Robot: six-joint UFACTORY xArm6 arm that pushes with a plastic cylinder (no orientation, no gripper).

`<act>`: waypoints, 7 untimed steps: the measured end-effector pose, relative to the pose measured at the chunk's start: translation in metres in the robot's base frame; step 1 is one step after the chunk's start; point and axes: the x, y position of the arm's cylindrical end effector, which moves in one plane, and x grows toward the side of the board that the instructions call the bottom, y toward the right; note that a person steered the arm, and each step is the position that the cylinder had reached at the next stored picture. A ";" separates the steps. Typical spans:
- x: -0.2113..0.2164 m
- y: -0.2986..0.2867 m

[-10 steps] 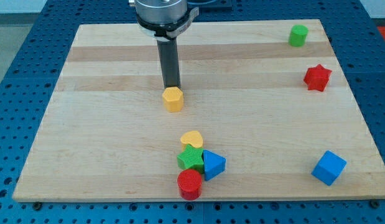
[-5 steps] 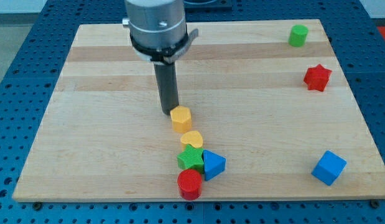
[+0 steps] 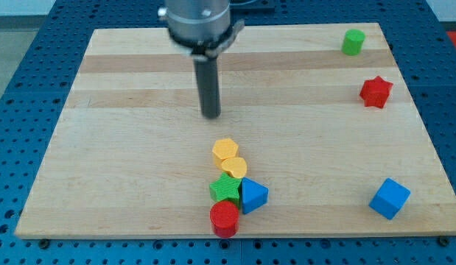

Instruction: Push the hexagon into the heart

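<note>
The yellow hexagon (image 3: 225,150) lies near the board's lower middle and touches the yellow heart (image 3: 234,166) just below and to its right. My tip (image 3: 211,115) is above the hexagon in the view, a short gap away, touching no block. The heart rests against a green star (image 3: 226,188) and a blue triangle (image 3: 253,195).
A red cylinder (image 3: 225,218) sits under the green star near the board's bottom edge. A blue cube (image 3: 390,198) is at the lower right, a red star (image 3: 376,91) at the right, and a green cylinder (image 3: 353,42) at the top right.
The hexagon slid down the view from mid-board until it met the heart. My tip followed it down, then moved back up and slightly right, away from it.
</note>
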 end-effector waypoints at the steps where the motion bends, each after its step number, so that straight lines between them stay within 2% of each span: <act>1: -0.076 0.038; 3: -0.169 0.165; 4: -0.181 0.236; 5: -0.177 0.333; 6: -0.167 0.380; 7: -0.166 0.378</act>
